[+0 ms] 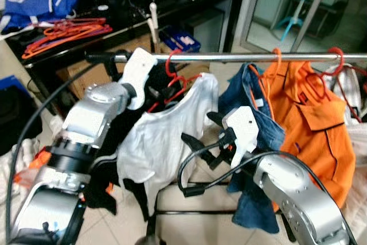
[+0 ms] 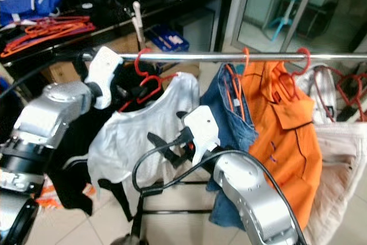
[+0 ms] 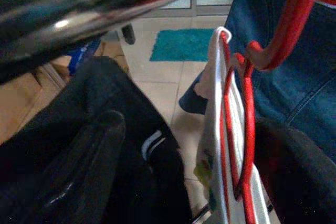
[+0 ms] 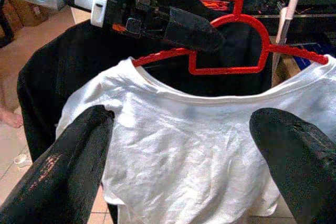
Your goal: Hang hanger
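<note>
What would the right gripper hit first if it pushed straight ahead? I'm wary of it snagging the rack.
Most likely the white T-shirt on the red hanger: it hangs squarely between the open right gripper's fingers. Depth is unclear.

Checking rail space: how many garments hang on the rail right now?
At least 5: black garment at the left end, white T-shirt, denim piece, orange shirt, pale garment at the right end. Others may be hidden.
</note>
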You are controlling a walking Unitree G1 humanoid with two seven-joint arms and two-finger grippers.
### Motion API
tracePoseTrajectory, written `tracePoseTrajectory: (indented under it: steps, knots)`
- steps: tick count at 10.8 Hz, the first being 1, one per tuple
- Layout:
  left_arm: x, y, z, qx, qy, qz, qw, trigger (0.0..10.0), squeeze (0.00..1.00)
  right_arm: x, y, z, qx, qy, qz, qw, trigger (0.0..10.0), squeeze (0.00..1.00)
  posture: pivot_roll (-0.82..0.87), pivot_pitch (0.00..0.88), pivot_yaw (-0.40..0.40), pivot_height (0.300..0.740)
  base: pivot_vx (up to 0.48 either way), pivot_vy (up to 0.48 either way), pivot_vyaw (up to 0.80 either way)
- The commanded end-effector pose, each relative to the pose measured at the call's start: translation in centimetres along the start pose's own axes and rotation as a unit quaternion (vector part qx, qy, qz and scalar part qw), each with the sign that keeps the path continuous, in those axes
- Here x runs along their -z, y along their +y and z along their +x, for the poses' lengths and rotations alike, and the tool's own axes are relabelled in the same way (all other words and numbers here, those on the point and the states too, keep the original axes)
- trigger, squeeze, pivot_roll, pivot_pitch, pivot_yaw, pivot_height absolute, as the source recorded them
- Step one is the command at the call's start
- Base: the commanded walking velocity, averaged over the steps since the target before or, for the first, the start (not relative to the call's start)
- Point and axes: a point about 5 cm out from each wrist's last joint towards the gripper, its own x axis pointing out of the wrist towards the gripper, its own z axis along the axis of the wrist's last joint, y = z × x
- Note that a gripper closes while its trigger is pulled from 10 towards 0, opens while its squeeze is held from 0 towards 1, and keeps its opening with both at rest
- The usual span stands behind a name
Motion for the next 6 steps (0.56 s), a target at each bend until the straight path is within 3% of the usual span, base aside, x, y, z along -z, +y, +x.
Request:
tracePoseTrajectory:
  steps: [1,2,3,4,5,6]
  knots:
    - [-1.04,-0.27,0.14,0.018,-0.017,-0.009,1.000,10.0,0.55,-0.18,0.00,-0.20,0.006,-0.003,-0.004,1.000,10.0,0.00,-0.01,0.000,0.058,0.740,0.000,0.000,0.00]
    - [-1.08,-0.47,0.27,0.026,-0.021,-0.011,0.999,10.0,0.67,-0.10,0.05,-0.28,0.008,-0.003,-0.002,1.000,10.0,0.00,-0.01,0.000,0.057,0.740,0.000,0.000,0.00]
    - [-1.06,-0.78,0.31,0.036,-0.019,-0.003,0.999,10.0,1.00,-0.04,0.22,-0.27,0.006,-0.001,-0.001,1.000,10.0,0.00,-0.01,0.000,0.060,0.740,0.000,0.000,0.00]
    - [-0.99,-0.97,0.38,0.036,-0.017,0.001,0.999,10.0,1.00,-0.03,0.23,-0.32,0.005,0.000,-0.002,1.000,10.0,0.00,-0.02,0.000,0.058,0.740,0.000,0.000,0.00]
    - [-0.86,-1.11,0.75,0.035,-0.016,0.004,0.999,10.0,0.00,-0.09,-0.11,-0.43,0.006,0.002,-0.006,1.000,10.0,0.00,-0.02,0.000,0.052,0.740,0.000,0.000,0.00]
    - [-0.77,-0.98,1.06,0.028,-0.010,0.013,0.999,10.0,0.00,-0.25,-0.28,-0.35,0.006,0.001,-0.010,1.000,10.0,0.00,-0.02,0.000,0.051,0.740,0.000,0.000,0.00]
